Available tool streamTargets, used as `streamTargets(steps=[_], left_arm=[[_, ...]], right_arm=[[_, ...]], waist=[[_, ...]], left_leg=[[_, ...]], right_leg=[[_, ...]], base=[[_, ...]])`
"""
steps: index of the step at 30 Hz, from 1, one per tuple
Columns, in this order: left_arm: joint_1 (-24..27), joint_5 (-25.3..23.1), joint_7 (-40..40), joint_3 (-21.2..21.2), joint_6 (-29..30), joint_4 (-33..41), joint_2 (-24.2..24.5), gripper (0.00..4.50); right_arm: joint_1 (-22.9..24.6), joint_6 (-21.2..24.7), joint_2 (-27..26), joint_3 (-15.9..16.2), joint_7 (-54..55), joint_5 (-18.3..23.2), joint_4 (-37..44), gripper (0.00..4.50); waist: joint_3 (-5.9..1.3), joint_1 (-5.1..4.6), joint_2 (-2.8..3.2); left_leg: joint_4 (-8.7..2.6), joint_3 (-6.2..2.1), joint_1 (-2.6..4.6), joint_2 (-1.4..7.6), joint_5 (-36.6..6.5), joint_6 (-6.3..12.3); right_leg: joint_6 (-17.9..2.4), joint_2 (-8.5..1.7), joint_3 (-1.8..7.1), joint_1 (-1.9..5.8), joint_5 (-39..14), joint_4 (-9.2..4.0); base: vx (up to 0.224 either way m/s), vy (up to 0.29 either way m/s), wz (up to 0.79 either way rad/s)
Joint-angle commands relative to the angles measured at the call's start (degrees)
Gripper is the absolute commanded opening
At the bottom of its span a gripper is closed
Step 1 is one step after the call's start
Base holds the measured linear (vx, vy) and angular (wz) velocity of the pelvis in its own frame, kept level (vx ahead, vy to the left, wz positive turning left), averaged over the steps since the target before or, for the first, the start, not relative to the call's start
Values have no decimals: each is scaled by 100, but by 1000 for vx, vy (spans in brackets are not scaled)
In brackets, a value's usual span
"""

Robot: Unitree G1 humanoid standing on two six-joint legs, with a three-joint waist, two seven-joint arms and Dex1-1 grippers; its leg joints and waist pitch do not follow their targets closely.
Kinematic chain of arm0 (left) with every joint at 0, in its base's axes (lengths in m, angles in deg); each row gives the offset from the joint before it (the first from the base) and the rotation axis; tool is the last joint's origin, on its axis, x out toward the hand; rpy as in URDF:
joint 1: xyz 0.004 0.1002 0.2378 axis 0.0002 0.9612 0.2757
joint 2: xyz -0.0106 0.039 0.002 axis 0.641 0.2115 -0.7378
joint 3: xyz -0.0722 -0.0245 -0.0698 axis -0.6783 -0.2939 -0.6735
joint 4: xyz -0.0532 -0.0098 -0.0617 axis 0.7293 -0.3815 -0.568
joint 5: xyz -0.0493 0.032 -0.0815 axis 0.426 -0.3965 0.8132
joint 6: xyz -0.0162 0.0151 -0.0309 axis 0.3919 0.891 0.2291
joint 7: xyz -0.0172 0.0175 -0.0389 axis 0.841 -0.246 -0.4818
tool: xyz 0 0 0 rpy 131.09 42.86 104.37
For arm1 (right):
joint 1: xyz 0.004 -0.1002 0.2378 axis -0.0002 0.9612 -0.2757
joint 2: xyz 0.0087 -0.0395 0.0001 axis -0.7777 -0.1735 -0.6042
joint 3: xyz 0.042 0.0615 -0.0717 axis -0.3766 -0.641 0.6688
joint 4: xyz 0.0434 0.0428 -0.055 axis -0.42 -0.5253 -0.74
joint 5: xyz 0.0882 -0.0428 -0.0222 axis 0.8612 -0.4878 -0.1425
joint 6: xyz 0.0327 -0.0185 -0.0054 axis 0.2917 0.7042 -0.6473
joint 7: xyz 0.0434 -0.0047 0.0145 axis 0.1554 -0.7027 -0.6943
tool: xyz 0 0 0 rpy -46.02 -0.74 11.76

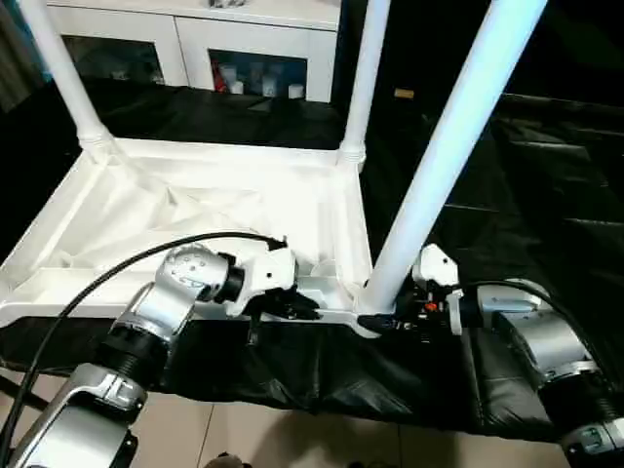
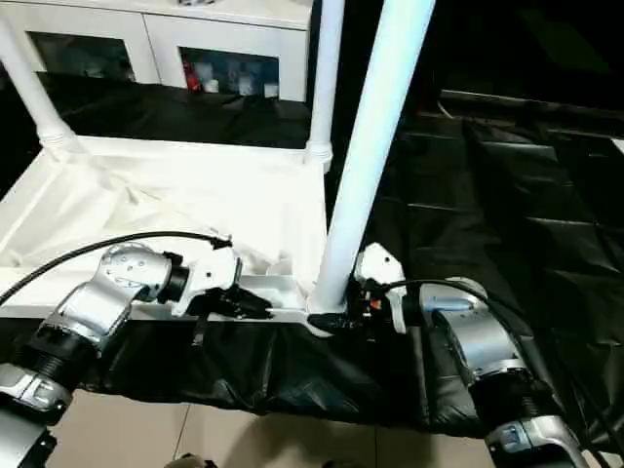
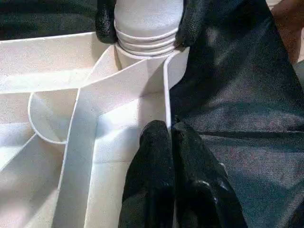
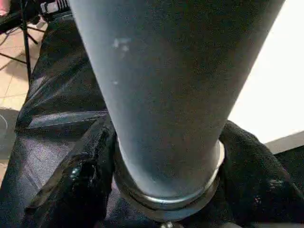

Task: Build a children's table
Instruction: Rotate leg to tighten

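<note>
I clamp my left gripper (image 1: 297, 304) on the upturned top (image 1: 195, 210)'s near rim to steady it, at the counter (image 1: 546, 195)'s near edge — my right gripper (image 1: 390, 317)'s fingers (image 4: 80, 190) grasp the near-right leg (image 1: 439, 156)'s collar.

Both forearms are brushed silver cylinders with black ribbed collars where the segments join, and each ends in a rounded silver joint housing. Beyond that sits a glossy white moulded wrist shell, and from it project two matte black fingers with a soft, slightly pebbled surface. The left gripper (image 1: 297, 307) has a thick black cable arching over its forearm into the top of the white shell. The right gripper (image 1: 375, 320) has a similar black cable looping from its wrist back along the silver forearm, and a small red-orange spot shows among dark fittings beside its white shell.
</note>
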Motion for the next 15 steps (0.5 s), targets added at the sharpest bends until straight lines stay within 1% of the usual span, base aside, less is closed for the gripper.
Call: streamTargets(steps=[1,2,3,4,5,6,7,8,9,10,11,12,13,14,15], left_arm=[[125,-142,-22,229,83,-73,-29,0],[125,-142,88,202,143,-84,-91,0],[120,-145,162,182,186,-95,-139,0],[102,-168,303,165,268,-113,-225,0],[72,-210,540,145,402,-154,-371,0],[72,-210,540,145,402,-154,-371,0],[27,-265,902,137,614,-220,-629,0],[27,-265,902,137,614,-220,-629,0],[0,-307,1081,157,693,-269,-781,0],[-17,-332,1180,173,733,-299,-871,0],[-77,-380,1517,190,878,-381,-1147,0],[-81,-382,1536,191,886,-385,-1162,0],[-113,-409,1705,205,942,-428,-1301,0],[-161,-454,1967,239,1027,-492,-1545,0],[-182,-479,2085,269,1068,-526,-1679,0]], right_arm=[[158,148,-109,135,15,51,109,281],[184,172,-202,72,203,59,100,278],[196,187,-260,23,325,61,89,278],[184,173,-377,-54,640,-4,5,276],[150,112,-563,-164,1113,-98,-146,275],[150,112,-563,-164,1113,-98,-146,275],[71,41,-896,-363,1957,-245,-417,275],[71,41,-896,-363,1957,-245,-417,274],[13,48,-1094,-473,2424,-278,-569,274],[-23,62,-1211,-539,2699,-292,-657,274],[-113,95,-1514,-647,3273,-317,-843,273],[-118,97,-1530,-653,3303,-319,-853,273],[-170,94,-1680,-683,3575,-351,-945,273],[-278,75,-1954,-741,4049,-418,-1115,273],[-358,65,-2109,-773,4324,-450,-1229,273]], waist=[[-308,-1,-15],[-309,-9,-26],[-311,1,-7],[-291,-29,-22],[-288,-42,-36],[-271,-62,-25],[-268,-77,-19],[-258,-108,-20],[-253,-118,-31],[-248,-173,-35],[-245,-227,-25],[-243,-241,-20],[-256,-258,-25],[-255,-270,-22],[-255,-305,-4]], left_leg=[[-344,-32,22,143,-1438,224],[-344,-30,20,141,-1453,214],[-348,-37,26,139,-1464,203],[-363,-44,25,132,-1608,150],[-371,-53,21,130,-1651,124],[-383,-71,21,118,-1771,58],[-385,-72,32,120,-1845,18],[-387,-83,56,106,-1994,-46],[-394,-101,64,103,-2069,-60],[-409,-124,37,95,-2170,-80],[-412,-146,54,96,-2332,-96],[-411,-145,62,92,-2369,-99],[-413,-155,60,90,-2397,-79],[-416,-146,61,90,-2401,-69],[-426,-147,70,92,-2415,-102]], right_leg=[[-1136,-304,206,230,-1613,-398],[-1126,-303,207,227,-1612,-401],[-1117,-309,206,228,-1637,-407],[-1067,-308,204,213,-1872,-435],[-1034,-310,203,214,-1985,-443],[-948,-317,197,197,-2303,-475],[-902,-321,201,182,-2448,-493],[-822,-317,198,151,-2713,-531],[-771,-323,186,154,-2850,-546],[-672,-319,173,161,-3039,-557],[-582,-323,161,128,-3243,-591],[-564,-320,159,118,-3282,-612],[-551,-320,150,130,-3256,-620],[-562,-315,152,121,-3204,-627],[-619,-308,149,100,-3085,-624]], base=[[0,0,0],[0,0,0],[0,0,0],[0,0,0],[0,0,0],[0,0,0],[0,0,0],[0,0,0],[0,0,0],[-51,19,-6],[0,0,0],[0,0,0],[0,0,0],[0,0,0],[0,0,0]])
